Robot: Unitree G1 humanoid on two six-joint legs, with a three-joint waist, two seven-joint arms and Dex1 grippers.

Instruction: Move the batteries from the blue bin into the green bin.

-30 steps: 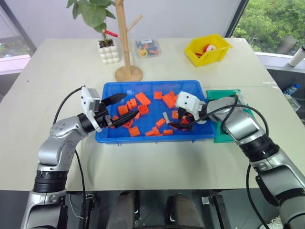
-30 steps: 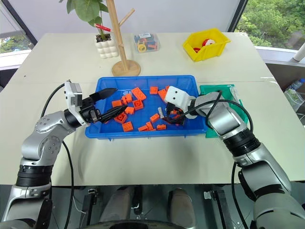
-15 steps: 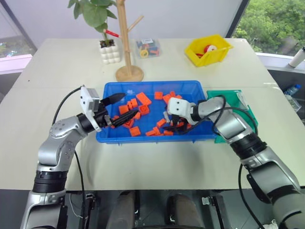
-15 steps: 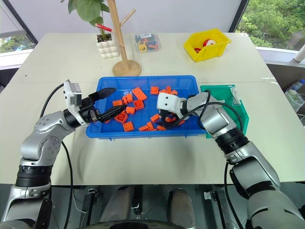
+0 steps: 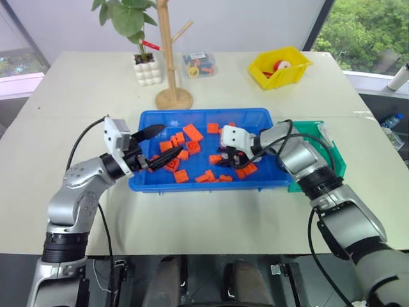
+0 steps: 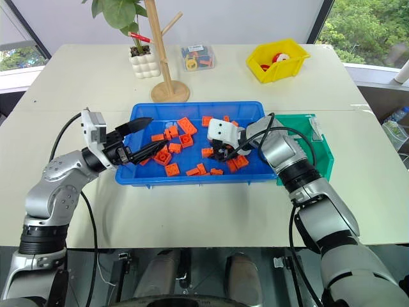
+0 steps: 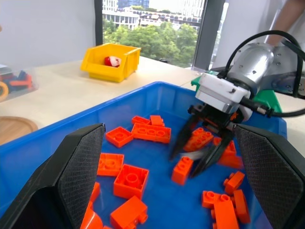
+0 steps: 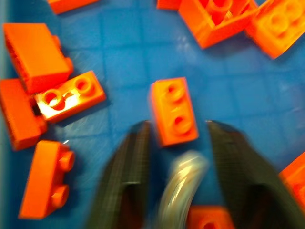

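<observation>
A silver battery [image 8: 183, 183] lies low in the blue bin [image 5: 199, 184], right between the two black fingers of the right claw [image 7: 195, 153], which are pinching in on it but still look a bit apart, so I cannot tell if it is gripped. Orange bricks [image 5: 182, 176] crowd close around that claw, one just past its tips, and the green bin [image 5: 332, 150] sits behind it, touching the blue bin's right edge. The left claw [image 5: 155, 149] hangs wide open and empty over the blue bin's left edge, with a bare blue patch between the two claws.

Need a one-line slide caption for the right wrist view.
Right gripper straddling a silvery battery among orange toy bricks on the blue bin floor.
</observation>
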